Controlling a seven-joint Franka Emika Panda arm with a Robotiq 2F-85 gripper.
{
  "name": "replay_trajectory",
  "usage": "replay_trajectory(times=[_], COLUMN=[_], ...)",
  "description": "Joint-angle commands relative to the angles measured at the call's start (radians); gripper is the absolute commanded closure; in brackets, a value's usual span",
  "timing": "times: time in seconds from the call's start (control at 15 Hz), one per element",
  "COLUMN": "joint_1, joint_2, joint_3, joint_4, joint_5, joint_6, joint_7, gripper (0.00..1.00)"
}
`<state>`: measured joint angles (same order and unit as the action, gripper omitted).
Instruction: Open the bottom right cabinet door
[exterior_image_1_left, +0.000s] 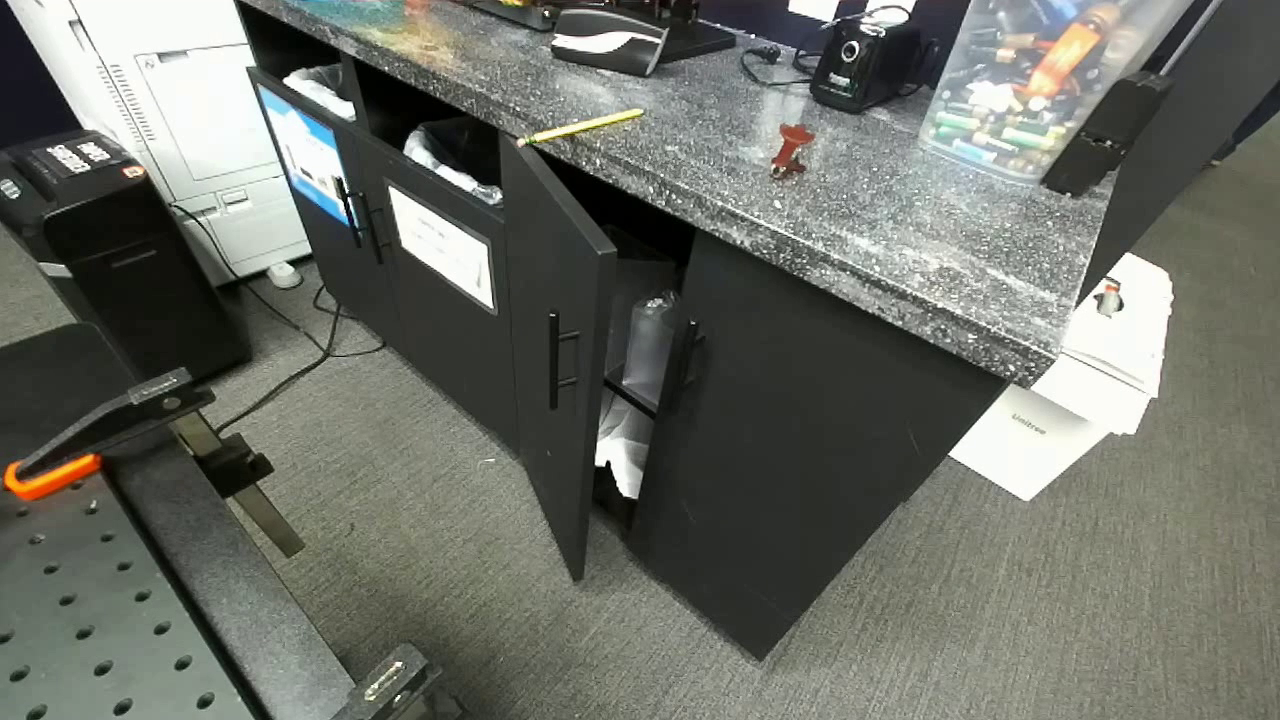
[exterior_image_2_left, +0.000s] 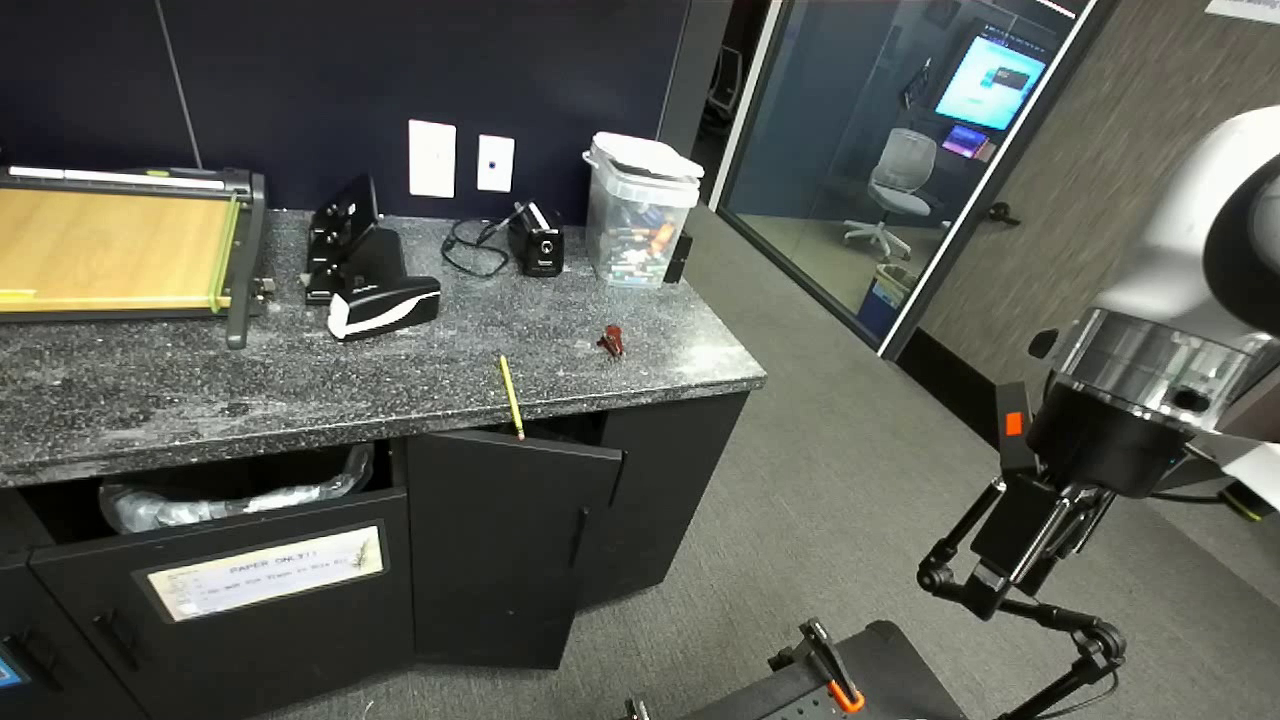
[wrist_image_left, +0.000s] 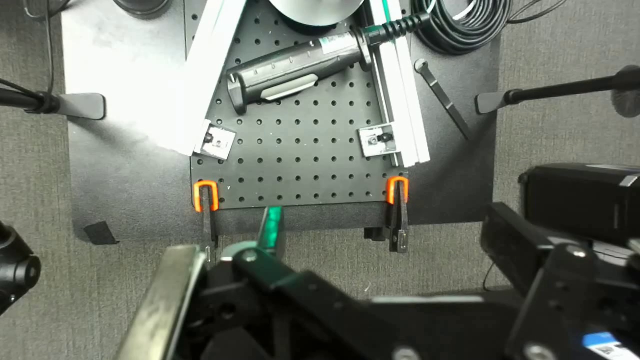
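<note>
The bottom right cabinet door (exterior_image_1_left: 550, 360) is a tall matte black panel with a black bar handle. It stands ajar, swung out from the cabinet; it also shows in an exterior view (exterior_image_2_left: 500, 560). A plastic-wrapped item and white paper show in the gap. To its right is a closed wide black front (exterior_image_1_left: 820, 430) with a handle by its left edge. My gripper (exterior_image_2_left: 1015, 565) hangs well away from the door, pointing down. In the wrist view the gripper (wrist_image_left: 390, 225) has its fingers far apart with nothing between them. The door is out of the wrist view.
A perforated table (wrist_image_left: 300, 165) with orange-tipped clamps (wrist_image_left: 398, 210) lies below the gripper. The speckled countertop (exterior_image_2_left: 450, 370) holds a stapler (exterior_image_2_left: 385, 308), a pencil (exterior_image_2_left: 511, 395) and a battery tub (exterior_image_2_left: 640, 215). The pencil pokes over the edge above the door. A shredder (exterior_image_1_left: 110, 240) stands at left.
</note>
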<state>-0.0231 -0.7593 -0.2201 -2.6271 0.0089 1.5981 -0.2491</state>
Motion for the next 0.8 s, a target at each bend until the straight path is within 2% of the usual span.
replay_trajectory(times=[0.0, 0.2, 0.33, 0.53, 0.67, 0.73], joint_1=[-0.017, 0.038, 0.047, 0.053, 0.042, 0.032], joint_2=[0.003, 0.083, 0.162, 0.36, 0.481, 0.544], joint_3=[0.014, 0.151, 0.256, 0.395, 0.434, 0.423], joint_4=[0.002, -0.053, -0.073, -0.041, -0.008, 0.022], joint_5=[0.008, 0.044, 0.024, -0.033, -0.079, -0.1], joint_6=[-0.003, 0.146, 0.316, 0.511, 0.588, 0.619], joint_7=[-0.009, 0.138, 0.27, 0.47, 0.546, 0.552], gripper=[0.0, 0.0, 0.0, 0.0, 0.0, 0.0])
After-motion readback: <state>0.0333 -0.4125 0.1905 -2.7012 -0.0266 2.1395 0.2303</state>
